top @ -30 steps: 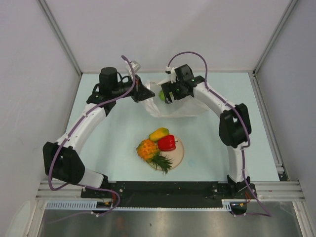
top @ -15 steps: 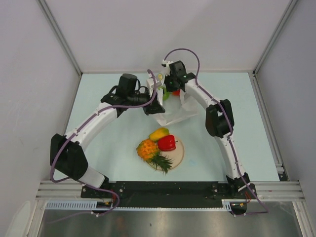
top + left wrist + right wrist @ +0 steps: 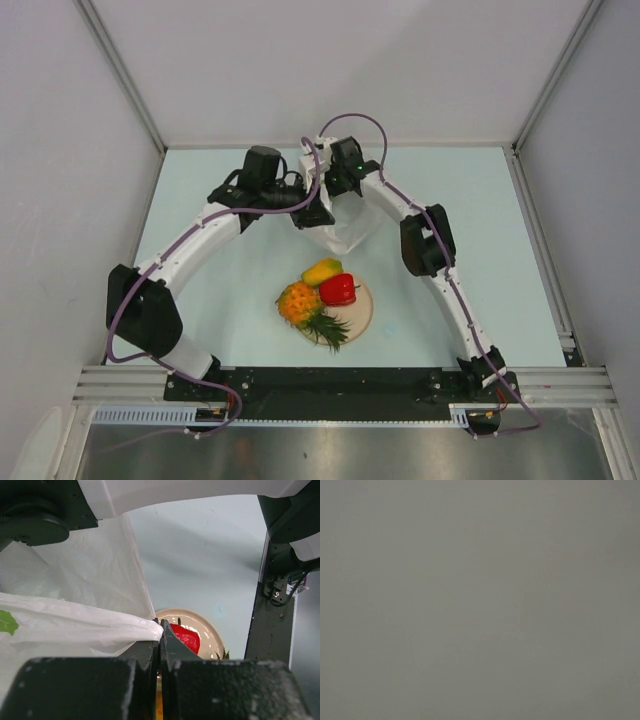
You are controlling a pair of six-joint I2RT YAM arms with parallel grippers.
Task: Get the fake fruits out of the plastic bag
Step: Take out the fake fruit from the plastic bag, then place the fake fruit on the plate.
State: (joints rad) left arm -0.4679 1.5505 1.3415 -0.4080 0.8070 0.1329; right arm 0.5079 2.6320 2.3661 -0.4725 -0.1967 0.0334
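Observation:
The plastic bag (image 3: pixel 350 225) hangs lifted at the back middle of the table, and it fills the left of the left wrist view (image 3: pixel 75 625). My left gripper (image 3: pixel 318 215) is shut on the bag's edge, which is pinched between its fingertips (image 3: pixel 160 630). My right gripper (image 3: pixel 335 172) reaches into the bag's top; its fingers are hidden and the right wrist view is plain grey. The pineapple (image 3: pixel 298 302), the mango (image 3: pixel 322 271) and the red piece (image 3: pixel 338 289) lie on the beige plate (image 3: pixel 366 312). The red piece (image 3: pixel 187 636) also shows below my left gripper. The round green piece shows only at the left edge of the left wrist view.
The plate stands at the front middle, just below the hanging bag. The right arm's links (image 3: pixel 275 605) cross close to my left gripper. Grey walls close the table at the back and both sides.
My left gripper moved right to the bag and the right arm swung left and back into it. The bag is drawn up narrower. The green piece seen by the right gripper no longer shows in the top view.

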